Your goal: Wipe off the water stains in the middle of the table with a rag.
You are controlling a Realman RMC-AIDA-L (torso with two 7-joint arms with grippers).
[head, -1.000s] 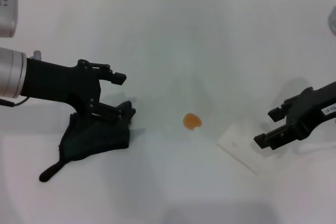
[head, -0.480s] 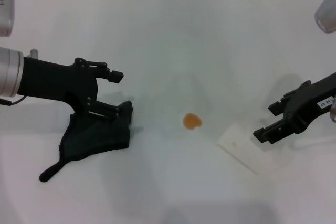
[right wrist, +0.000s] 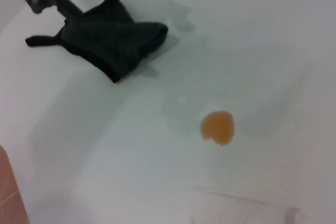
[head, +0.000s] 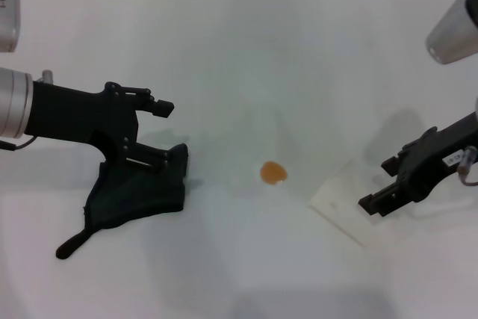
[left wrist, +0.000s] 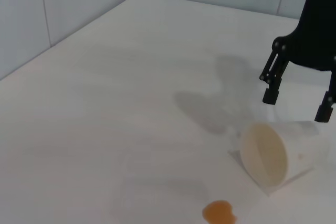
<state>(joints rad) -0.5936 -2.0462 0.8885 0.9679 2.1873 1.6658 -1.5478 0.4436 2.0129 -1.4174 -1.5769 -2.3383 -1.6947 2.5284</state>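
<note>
The water stains are one small orange-brown blot in the middle of the white table, also visible as the blot and the blot in the wrist views. The dark rag lies flat to the blot's left, its thin tail pointing toward the table's front; the right wrist view shows the rag too. My left gripper stands open over the rag's far corner, its lower finger above the cloth. My right gripper is open at the right, holding nothing.
A translucent whitish plastic cup lies on its side just left of the right gripper, its mouth facing the blot. Part of my left arm shows at the far left corner. A wall borders the table's far edge.
The right arm has swung and brought its gripper slightly closer to the cup; its silver forearm now shows at the top right. The left gripper has shifted a little to the left over the rag.
</note>
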